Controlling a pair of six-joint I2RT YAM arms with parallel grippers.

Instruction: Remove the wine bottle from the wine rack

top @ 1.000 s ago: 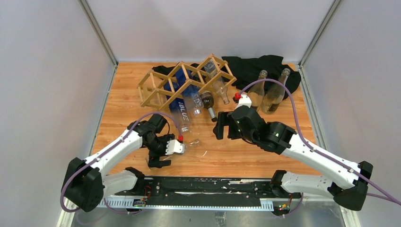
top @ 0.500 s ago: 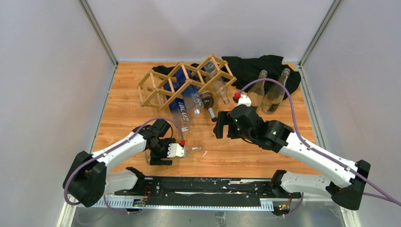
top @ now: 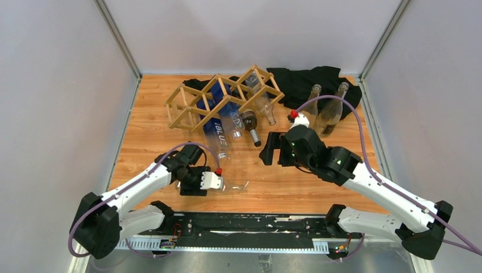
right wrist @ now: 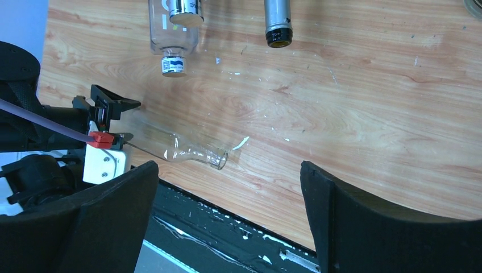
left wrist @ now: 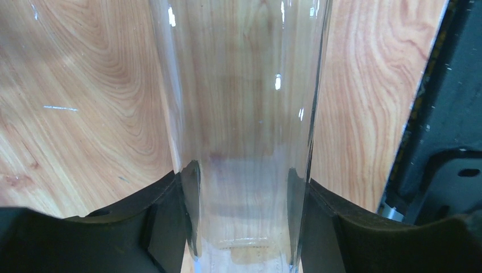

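The wine bottle (top: 230, 183) looked empty, so probably light, and it was rigid, smooth glass. I judged it slippery, breakable if knocked, and liable to roll on its round side. The straight wall of the body near the base seemed the safest hold, because the shoulder and neck taper and could slide out of a grip. That was where the left gripper (left wrist: 243, 222) had it, its fingers (left wrist: 170, 222) pressed against both sides of the glass.

The bottle was fully clear, with no label or cap visible, and the wood grain showed through it. It had a long cylinder body, a sloped shoulder and a short neck with an open mouth.

It lay on its side near the table's near edge, left of centre, well apart from the wine rack (top: 187, 101) toward the far edge. The right gripper (top: 273, 149) hung over mid-table with its jaws spread wide and nothing in them.
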